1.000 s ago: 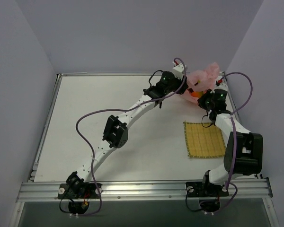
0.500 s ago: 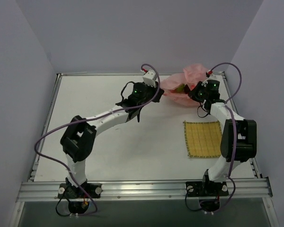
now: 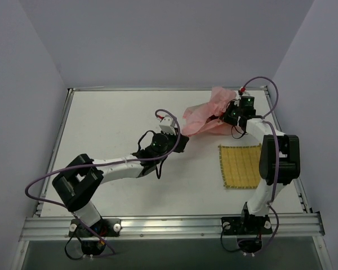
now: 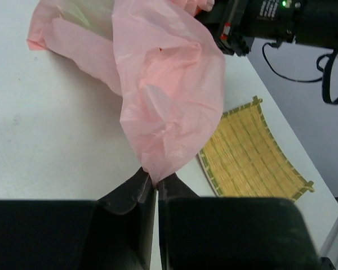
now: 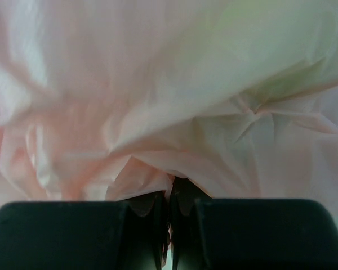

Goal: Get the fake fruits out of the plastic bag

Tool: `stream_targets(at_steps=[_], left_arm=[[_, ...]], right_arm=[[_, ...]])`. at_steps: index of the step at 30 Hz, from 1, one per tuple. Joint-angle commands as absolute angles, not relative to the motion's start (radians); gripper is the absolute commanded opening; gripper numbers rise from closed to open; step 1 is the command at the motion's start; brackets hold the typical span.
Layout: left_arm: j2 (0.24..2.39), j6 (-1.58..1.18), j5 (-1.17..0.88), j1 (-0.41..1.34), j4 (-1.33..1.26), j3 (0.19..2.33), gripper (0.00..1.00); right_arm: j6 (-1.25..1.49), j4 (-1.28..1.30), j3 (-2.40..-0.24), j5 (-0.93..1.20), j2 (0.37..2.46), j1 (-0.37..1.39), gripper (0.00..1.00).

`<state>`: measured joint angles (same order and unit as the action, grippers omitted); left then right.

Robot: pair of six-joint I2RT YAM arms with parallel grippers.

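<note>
White table (image 3: 112,124), pale lavender walls (image 3: 158,39).

We see the pink plastic bag (image 3: 205,114) lying crumpled near the far right corner of the table (image 3: 112,121), drawn out between the left gripper (image 3: 183,139) at its near-left tip and the right gripper (image 3: 222,118) at its right side. A yellow woven mat (image 3: 243,165) lies flat by the right edge, nearer to us.

Left arm (image 3: 121,163) is hauling back from the far right corner to the middle of the desk (image 3: 112,118), elbow folding in at the near left. Its jaws have snapped shut on a tip of the pink plastic bag (image 4: 169,95). The bag was a bunched heap and now stretches out leftward. Right arm (image 3: 273,152) has drawn its elbow farther back.
</note>
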<state>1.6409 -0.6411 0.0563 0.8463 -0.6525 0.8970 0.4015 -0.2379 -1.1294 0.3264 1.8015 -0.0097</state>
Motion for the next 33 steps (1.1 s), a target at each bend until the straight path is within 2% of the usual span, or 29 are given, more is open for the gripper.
stream_targets(at_steps=[1,4,6,8,12,14,16,17,19,20,21,23,25,27,33], left_arm=[[1.563,-0.675,0.207,0.888,-0.707,0.874,0.02],[1.580,-0.660,0.209,0.891,-0.677,0.919,0.02],[1.589,-0.614,0.206,0.893,-0.644,0.980,0.02],[1.600,-0.595,0.207,0.908,-0.617,1.012,0.02],[1.605,-0.597,0.245,0.949,-0.647,0.993,0.02],[1.597,-0.604,0.249,0.959,-0.657,0.954,0.02],[1.559,-0.595,0.230,0.959,-0.637,0.946,0.02],[1.542,-0.572,0.216,0.960,-0.600,0.963,0.10],[1.526,-0.497,0.169,0.962,-0.487,1.043,0.30],[1.537,-0.465,0.141,0.962,-0.374,1.145,0.57],[1.572,-0.412,0.103,0.963,-0.342,1.193,0.72],[1.627,-0.387,0.032,0.965,-0.214,1.349,0.93],[1.733,-0.380,0.000,0.969,-0.128,1.443,0.97],[1.837,-0.380,-0.057,0.971,-0.097,1.561,0.94],[2.041,-0.419,-0.109,0.954,-0.055,1.745,0.94]], right_arm=[[0.396,-0.223,-1.213,0.045,1.801,-0.063,0.00],[0.458,-0.254,-1.091,-0.029,1.654,-0.069,0.00],[0.482,-0.310,-0.933,-0.078,1.582,-0.072,0.00],[0.500,-0.328,-0.882,-0.129,1.555,-0.116,0.00],[0.505,-0.296,-1.012,-0.012,1.679,-0.163,0.00],[0.465,-0.279,-1.069,0.055,1.742,-0.118,0.00],[0.433,-0.233,-1.172,0.020,1.795,-0.078,0.00],[0.427,-0.224,-1.184,-0.024,1.801,-0.066,0.00],[0.445,-0.238,-1.157,-0.052,1.796,-0.067,0.00],[0.448,-0.256,-1.140,-0.061,1.790,-0.071,0.00],[0.449,-0.268,-1.123,-0.057,1.775,-0.074,0.00],[0.448,-0.299,-1.074,-0.051,1.756,-0.075,0.00],[0.454,-0.304,-1.054,-0.034,1.732,-0.080,0.00],[0.463,-0.313,-1.046,-0.011,1.715,-0.092,0.00],[0.476,-0.322,-1.034,0.080,1.706,-0.121,0.00]])
